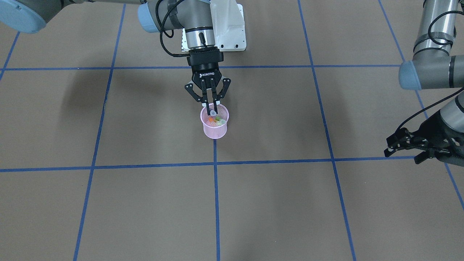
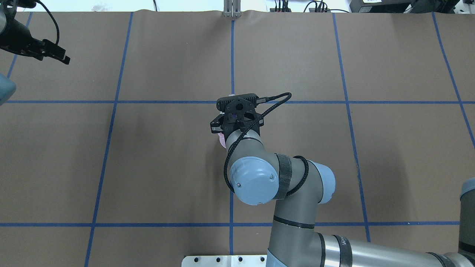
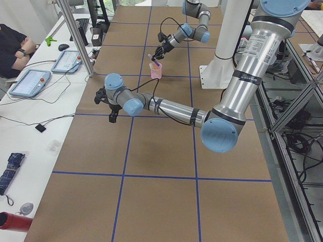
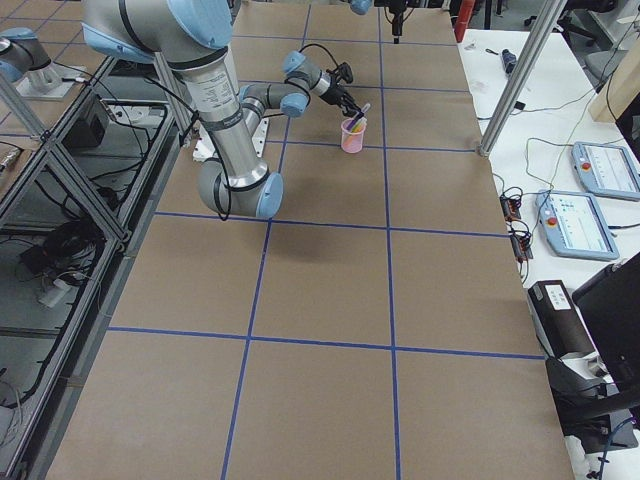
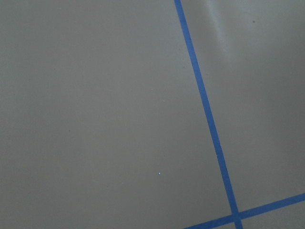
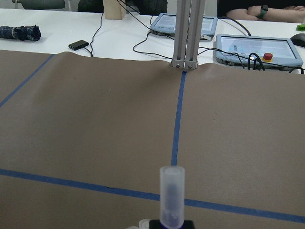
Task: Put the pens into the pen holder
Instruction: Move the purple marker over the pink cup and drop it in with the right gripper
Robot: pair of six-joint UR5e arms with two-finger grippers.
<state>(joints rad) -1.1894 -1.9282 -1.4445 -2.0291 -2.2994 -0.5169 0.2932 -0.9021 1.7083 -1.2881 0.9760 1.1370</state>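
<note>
The pink mesh pen holder (image 1: 215, 130) stands on the table's centre line; it also shows in the left view (image 3: 155, 70) and the right view (image 4: 352, 138). Orange (image 1: 211, 119), green (image 1: 218, 118) and yellow (image 1: 214, 124) pens stand inside it. My right gripper (image 1: 212, 108) is tilted over the cup, shut on the purple pen (image 4: 358, 112), whose pale cap (image 6: 171, 195) shows in the right wrist view. The pen's lower end is inside the cup. My left gripper (image 1: 387, 146) is open and empty, far off to the side (image 2: 59, 55).
Brown paper with blue tape lines (image 1: 215, 163) covers the table. A white mount plate (image 1: 228, 25) sits behind the right arm. Operators' tablets (image 6: 257, 45) and a metal post (image 6: 187, 33) stand beyond the far edge. The left wrist view shows only bare paper and tape (image 5: 209, 124).
</note>
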